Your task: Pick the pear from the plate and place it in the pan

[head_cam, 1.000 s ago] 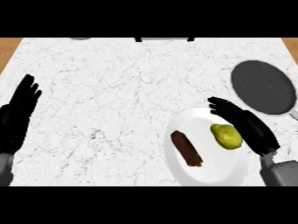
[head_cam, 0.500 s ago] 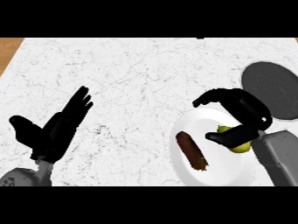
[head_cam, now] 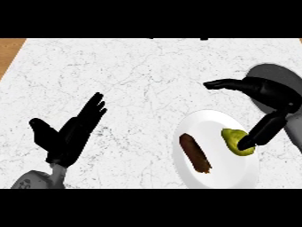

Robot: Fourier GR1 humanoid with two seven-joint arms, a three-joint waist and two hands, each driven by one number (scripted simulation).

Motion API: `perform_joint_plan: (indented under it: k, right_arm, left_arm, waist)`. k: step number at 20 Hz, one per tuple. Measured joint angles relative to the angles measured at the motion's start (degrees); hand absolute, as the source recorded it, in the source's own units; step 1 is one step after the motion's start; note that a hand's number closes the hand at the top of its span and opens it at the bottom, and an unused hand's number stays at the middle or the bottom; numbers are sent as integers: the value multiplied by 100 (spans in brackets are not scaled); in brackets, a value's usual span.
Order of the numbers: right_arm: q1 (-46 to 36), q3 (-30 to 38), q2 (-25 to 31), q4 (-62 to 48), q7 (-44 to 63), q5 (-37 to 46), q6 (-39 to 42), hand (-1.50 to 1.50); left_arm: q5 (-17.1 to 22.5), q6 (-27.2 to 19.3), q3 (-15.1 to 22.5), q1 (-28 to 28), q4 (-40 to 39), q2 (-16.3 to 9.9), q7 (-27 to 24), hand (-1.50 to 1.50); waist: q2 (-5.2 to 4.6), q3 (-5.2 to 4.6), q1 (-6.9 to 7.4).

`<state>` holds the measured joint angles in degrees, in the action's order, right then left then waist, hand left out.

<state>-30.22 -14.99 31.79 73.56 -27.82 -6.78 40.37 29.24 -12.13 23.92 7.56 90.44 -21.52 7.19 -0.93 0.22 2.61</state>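
A white marble table (head_cam: 146, 75) fills the frame, with wooden strips at its upper left and upper right corners. At lower right sits a white plate (head_cam: 222, 170). On it lie a brown, sausage-shaped item (head_cam: 195, 152) left of centre and the yellow-green pear (head_cam: 234, 141) at the plate's right edge. The dark pan (head_cam: 280, 77) lies at the upper right, mostly hidden behind the right hand.

The right hand (head_cam: 268, 91) hangs above the plate's upper right, between plate and pan. Its upper fingers (head_cam: 226, 84) stretch out toward the left, well apart from the thumb (head_cam: 257, 134), which reaches down and touches the pear's right side. The hand is spread wide and has not closed on the fruit; the pear rests on the plate.

The left hand (head_cam: 68, 135) shows at lower left, fingers straight and pointing toward the upper right, holding nothing, at rest.

The step in hand appears to be the grasp. The next move probably calls for lowering the fingers over the pear, closing them against the thumb, then lifting toward the pan at upper right.
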Motion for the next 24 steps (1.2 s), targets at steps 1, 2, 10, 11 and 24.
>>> perform_joint_plan:
  k: [1, 2, 10, 11, 24]
  right_arm:
    - [-99, -138, 182, 131, -13, 272, -27, -150]
    - [-195, -306, 339, 279, -26, 570, -75, -150]
    - [-581, -1839, 1357, 1023, -521, 2698, -608, -150]
    - [-597, -2011, 1503, 1097, -604, 2909, -674, -150]
    - [-331, -2926, 1919, 1112, -1094, 4473, -1309, -150]
  left_arm:
    - [9, 21, -5, -14, -14, -3, -6, 0]
    - [-6, 26, 31, -28, -15, 21, -15, 0]
    - [-53, 35, 3, 14, -137, 106, -47, 0]
    - [-49, 61, -25, 3, -181, 97, -67, 0]
    - [-177, 322, -332, -193, -366, 243, -190, 0]
  waist:
    - [8, -2, 7]
    - [19, -3, 13]
    - [44, -13, -49]
    - [49, -15, -72]
    - [87, -22, -218]
